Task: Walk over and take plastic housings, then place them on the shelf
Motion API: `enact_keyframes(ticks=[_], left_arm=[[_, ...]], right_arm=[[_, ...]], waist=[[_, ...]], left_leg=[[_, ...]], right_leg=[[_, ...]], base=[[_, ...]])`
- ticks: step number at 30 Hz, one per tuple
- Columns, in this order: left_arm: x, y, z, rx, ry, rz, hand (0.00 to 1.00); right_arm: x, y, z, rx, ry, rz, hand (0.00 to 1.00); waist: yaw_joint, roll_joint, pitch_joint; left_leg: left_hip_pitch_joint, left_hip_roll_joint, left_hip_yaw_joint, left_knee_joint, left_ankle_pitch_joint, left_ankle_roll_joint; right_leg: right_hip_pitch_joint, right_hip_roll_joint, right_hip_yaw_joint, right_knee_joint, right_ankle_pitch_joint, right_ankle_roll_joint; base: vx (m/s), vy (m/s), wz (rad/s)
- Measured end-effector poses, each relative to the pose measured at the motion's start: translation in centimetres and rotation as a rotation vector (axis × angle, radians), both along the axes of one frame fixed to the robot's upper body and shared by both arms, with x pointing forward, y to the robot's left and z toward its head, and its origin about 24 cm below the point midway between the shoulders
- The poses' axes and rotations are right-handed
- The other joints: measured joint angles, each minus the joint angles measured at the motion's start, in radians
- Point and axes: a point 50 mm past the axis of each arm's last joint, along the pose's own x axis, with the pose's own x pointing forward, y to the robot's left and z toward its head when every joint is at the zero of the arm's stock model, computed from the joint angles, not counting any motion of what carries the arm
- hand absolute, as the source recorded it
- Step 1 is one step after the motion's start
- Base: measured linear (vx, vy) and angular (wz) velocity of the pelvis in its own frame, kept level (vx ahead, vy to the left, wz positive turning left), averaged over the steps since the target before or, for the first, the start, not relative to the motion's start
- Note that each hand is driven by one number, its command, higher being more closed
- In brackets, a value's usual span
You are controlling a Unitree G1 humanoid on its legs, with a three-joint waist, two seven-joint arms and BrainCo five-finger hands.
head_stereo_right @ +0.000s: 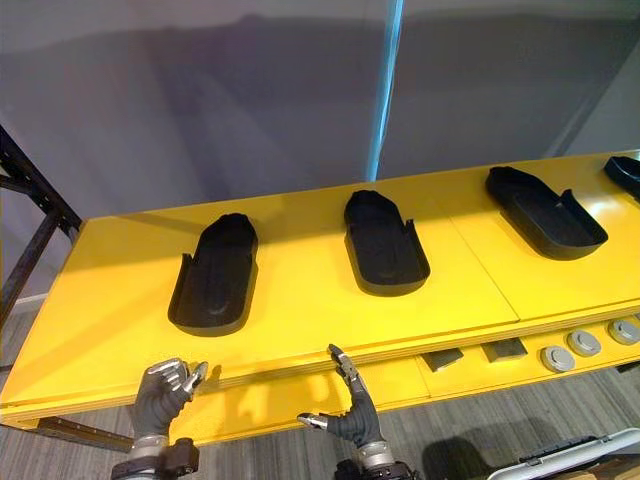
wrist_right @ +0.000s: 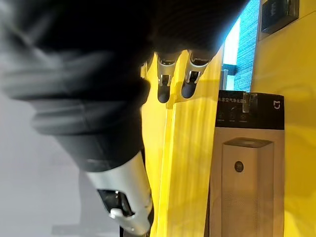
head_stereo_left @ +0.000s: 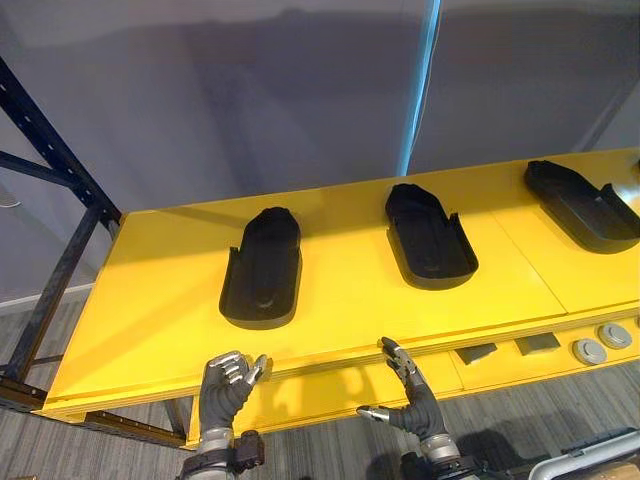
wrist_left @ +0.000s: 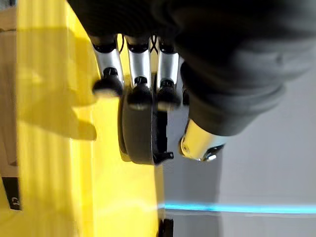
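Three black plastic housings lie on the yellow table top (head_stereo_left: 150,300): a left housing (head_stereo_left: 262,268), a middle housing (head_stereo_left: 428,238) and a right housing (head_stereo_left: 582,205). The end of another housing (head_stereo_right: 625,172) peeks in at the far right. My left hand (head_stereo_left: 228,385) hovers at the table's front edge, just short of the left housing (wrist_left: 140,133). Its fingers are loosely bent and hold nothing. My right hand (head_stereo_left: 412,395) is beside it at the front edge, below the middle housing, fingers straight, thumb spread, empty.
A lower yellow ledge carries round grey parts (head_stereo_left: 588,350) and flat dark pieces (head_stereo_left: 476,352). A dark blue rack frame (head_stereo_left: 60,170) stands at the left. A grey wall runs behind the table. A light case (head_stereo_left: 590,460) sits on the floor at lower right.
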Motion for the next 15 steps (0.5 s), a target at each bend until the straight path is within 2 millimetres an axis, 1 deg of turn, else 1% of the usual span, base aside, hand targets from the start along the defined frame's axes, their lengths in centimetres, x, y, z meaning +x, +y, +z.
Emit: enact_keyframes(ticks=[2,4,6,8,9,10,15], left_arm=[[1.0,-0.1,0.9,0.011,-0.051,-0.015,1.00],[1.9,-0.2,1.3,0.021,-0.078,-0.026,1.00],[3.1,-0.3,1.8,0.032,-0.104,-0.031,1.00],[3.8,-0.4,2.1,0.036,-0.122,-0.034,1.00],[4.1,-0.4,2.3,0.038,-0.130,-0.035,1.00],[4.6,-0.5,2.8,0.040,-0.152,-0.035,1.00],[5.6,-0.5,3.1,0.041,-0.168,-0.020,1.00]], right_arm=[[0.2,0.2,0.2,-0.009,-0.016,0.019,0.00],[0.4,0.3,0.5,-0.006,-0.036,0.024,0.00],[0.7,0.5,1.0,0.000,-0.066,0.032,0.00],[0.9,0.6,1.3,0.004,-0.084,0.037,0.00],[1.0,0.6,1.4,0.005,-0.090,0.038,0.00],[1.1,0.6,1.7,0.009,-0.108,0.036,0.00],[1.0,0.6,2.1,0.014,-0.122,0.034,0.00]], waist=[[-0.002,-0.004,0.020],[-0.010,-0.007,0.029],[-0.023,-0.013,0.052],[-0.028,-0.017,0.058],[-0.031,-0.017,0.058],[-0.035,-0.018,0.071],[-0.039,-0.020,0.089]], left_leg=[[-0.006,0.002,0.011,0.000,0.001,0.000],[-0.014,0.002,0.026,0.001,0.000,0.000],[-0.017,0.003,0.043,0.003,-0.001,-0.001],[-0.025,0.004,0.054,0.003,-0.002,-0.003],[-0.031,0.005,0.056,0.004,-0.002,-0.003],[-0.036,0.006,0.058,0.004,-0.002,-0.003],[-0.046,0.011,0.075,0.004,-0.004,-0.006]], right_leg=[[-0.012,0.002,0.012,-0.001,0.006,0.002],[-0.027,0.002,0.025,-0.001,0.010,0.002],[-0.040,0.003,0.045,-0.001,0.013,0.002],[-0.053,0.004,0.054,-0.002,0.016,0.002],[-0.060,0.005,0.055,-0.002,0.016,0.001],[-0.067,0.007,0.059,-0.002,0.018,0.001],[-0.085,0.013,0.074,-0.004,0.022,-0.001]], base=[[-0.03,0.002,-0.18],[-0.03,0.006,-0.20],[-0.02,0.008,-0.22],[-0.02,0.004,-0.18],[-0.01,-0.003,-0.10],[-0.01,-0.004,-0.05],[0.00,-0.007,-0.10]])
